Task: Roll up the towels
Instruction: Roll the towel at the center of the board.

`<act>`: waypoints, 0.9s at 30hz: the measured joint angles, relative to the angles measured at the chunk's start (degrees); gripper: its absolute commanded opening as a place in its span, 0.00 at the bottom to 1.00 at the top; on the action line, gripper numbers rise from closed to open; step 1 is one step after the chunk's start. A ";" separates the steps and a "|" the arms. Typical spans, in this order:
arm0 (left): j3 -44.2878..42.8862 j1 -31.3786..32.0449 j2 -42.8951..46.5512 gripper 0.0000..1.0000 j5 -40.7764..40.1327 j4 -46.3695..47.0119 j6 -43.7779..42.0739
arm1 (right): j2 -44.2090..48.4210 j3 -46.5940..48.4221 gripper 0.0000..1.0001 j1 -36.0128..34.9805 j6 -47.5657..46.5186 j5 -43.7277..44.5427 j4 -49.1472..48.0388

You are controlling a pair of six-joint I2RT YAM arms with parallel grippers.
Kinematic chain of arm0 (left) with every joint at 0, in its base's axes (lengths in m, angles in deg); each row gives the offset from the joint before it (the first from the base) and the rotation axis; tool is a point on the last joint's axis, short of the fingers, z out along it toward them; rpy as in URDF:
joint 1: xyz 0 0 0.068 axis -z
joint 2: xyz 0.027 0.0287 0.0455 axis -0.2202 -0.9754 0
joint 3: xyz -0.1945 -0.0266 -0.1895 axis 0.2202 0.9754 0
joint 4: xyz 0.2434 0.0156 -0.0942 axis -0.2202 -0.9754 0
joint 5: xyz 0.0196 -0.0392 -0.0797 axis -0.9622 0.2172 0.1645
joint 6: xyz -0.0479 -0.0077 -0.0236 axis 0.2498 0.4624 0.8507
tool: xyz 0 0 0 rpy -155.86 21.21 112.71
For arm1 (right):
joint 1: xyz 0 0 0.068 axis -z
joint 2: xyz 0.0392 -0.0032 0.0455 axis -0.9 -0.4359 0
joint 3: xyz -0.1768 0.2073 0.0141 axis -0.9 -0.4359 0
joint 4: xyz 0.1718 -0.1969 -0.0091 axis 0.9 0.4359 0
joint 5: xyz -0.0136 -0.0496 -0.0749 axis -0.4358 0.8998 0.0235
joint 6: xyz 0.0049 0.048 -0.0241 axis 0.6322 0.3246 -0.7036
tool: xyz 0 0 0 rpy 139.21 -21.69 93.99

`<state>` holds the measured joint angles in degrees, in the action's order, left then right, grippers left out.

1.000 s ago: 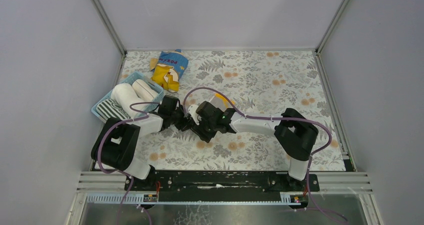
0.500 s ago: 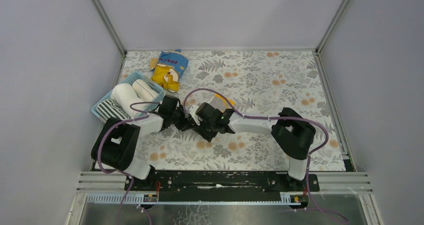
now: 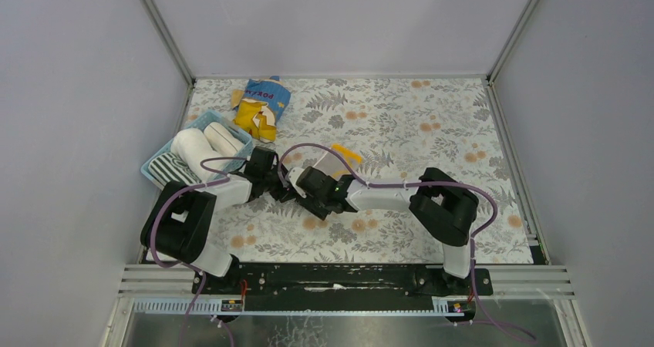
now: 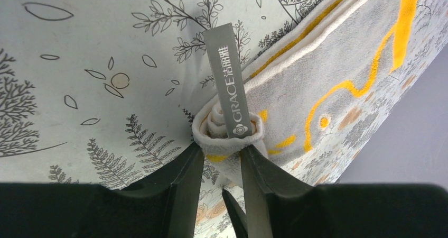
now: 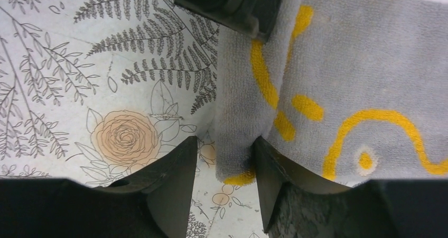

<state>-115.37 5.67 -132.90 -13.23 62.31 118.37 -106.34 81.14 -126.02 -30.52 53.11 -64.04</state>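
Right arm has slid in toward its partner, its pincer (image 5: 226,143) narrowing astride the rolled edge of the beige towel with yellow marks (image 4: 338,63), one jaw clear of the cloth. Left pincer (image 4: 222,149) grips the roll's end on the surface (image 3: 401,116); rolling looks barely begun.

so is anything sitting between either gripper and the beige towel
Nothing visible does. The left gripper pinches the rolled end of the beige towel, and the right gripper has its jaws either side of a fold of it, with a gap beside one finger.
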 measured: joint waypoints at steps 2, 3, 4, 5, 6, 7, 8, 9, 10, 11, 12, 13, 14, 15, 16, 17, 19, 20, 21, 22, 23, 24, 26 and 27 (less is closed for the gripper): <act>0.00 0.00 0.00 0.33 -0.09 0.02 0.00 | -0.02 -0.11 0.41 -0.22 0.02 1.49 -0.17; 0.00 0.00 0.00 0.33 -0.09 0.02 0.00 | -0.09 -0.13 0.38 -0.28 0.02 2.21 -0.22; 0.00 0.00 0.00 0.33 -0.09 0.02 0.00 | -0.20 -0.13 0.35 -0.35 0.02 2.86 -0.28; 0.00 0.00 0.00 0.33 -0.11 0.02 0.00 | -0.35 -0.13 0.31 -0.39 0.02 3.58 -0.42; 0.00 0.00 0.00 0.33 -0.09 0.00 0.00 | -0.50 -0.11 0.27 -0.44 0.00 4.04 -0.52; 0.00 0.00 0.04 0.33 -0.09 -0.02 0.00 | -0.76 0.04 0.23 -0.52 0.02 4.85 -0.52; 0.00 0.00 0.15 0.33 -0.13 -0.09 0.00 | -1.09 0.39 0.17 -0.68 -0.02 5.44 -0.42; 0.07 0.00 0.31 0.33 -0.26 -0.11 -0.02 | -1.44 0.76 0.11 -0.83 -0.09 6.14 -0.26; 0.17 0.00 0.48 0.33 -0.42 -0.13 -0.02 | -1.68 1.07 0.06 -1.01 -0.22 6.43 0.00; 0.33 0.00 0.81 0.33 -0.70 -0.28 -0.04 | -1.86 1.36 0.04 -1.14 -0.24 6.60 0.26; 0.63 -0.04 1.33 0.33 -1.11 -0.55 -0.15 | -1.88 1.53 0.02 -1.20 -0.28 6.56 0.50; 0.92 -0.07 1.90 0.33 -1.44 -0.87 -0.24 | -1.86 1.53 0.01 -1.18 -0.31 6.14 0.55; 1.33 -0.09 2.71 0.34 -1.95 -1.44 -0.42 | -1.75 1.53 0.00 -1.14 -0.20 5.46 0.52; 1.75 -0.15 3.65 0.34 -2.43 -2.25 -0.61 | -1.55 1.51 0.00 -0.92 0.02 4.31 0.46; 2.16 -0.20 4.66 0.36 -2.97 -3.21 -0.85 | -1.33 1.49 0.00 -0.63 0.48 2.47 0.33; 2.47 -0.31 5.55 0.38 -3.43 -4.11 -1.09 | -1.16 1.49 0.00 -0.42 1.05 0.57 0.17; 3.15 -0.66 7.96 0.42 -4.66 -6.75 -1.51 | -0.90 1.49 0.00 -0.24 2.69 -4.52 -0.26; 3.43 -0.83 9.29 0.45 -5.25 -8.41 -1.70 | -0.83 1.49 0.00 -0.24 3.61 -7.23 -0.57; 3.63 -0.94 10.71 0.48 -5.95 -10.19 -1.99 | -0.83 1.49 0.00 -0.22 4.68 -10.19 -0.98; 3.80 -0.98 12.22 0.51 -6.62 -12.09 -2.32 | -0.83 1.38 0.00 -0.15 5.86 -13.20 -1.51; 3.85 -1.05 13.94 0.54 -7.39 -14.21 -2.51 | -0.83 1.18 0.00 0.02 6.80 -15.61 -1.92; 3.82 -1.11 15.69 0.55 -8.09 -16.02 -2.67 | -0.83 0.76 0.00 0.33 8.13 -18.71 -2.62; 3.74 -1.20 18.97 0.58 -9.40 -19.15 -2.95 | -0.79 -0.72 0.00 1.36 10.86 -24.46 -4.90; 3.58 -1.20 20.81 0.59 -10.12 -20.72 -3.06 | -0.70 -1.73 0.00 2.32 12.41 -27.47 -6.36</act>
<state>-111.79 4.47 -112.09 -23.35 41.59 115.31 -107.04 79.42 -123.71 -18.10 25.63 -70.40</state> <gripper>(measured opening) 0.560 0.049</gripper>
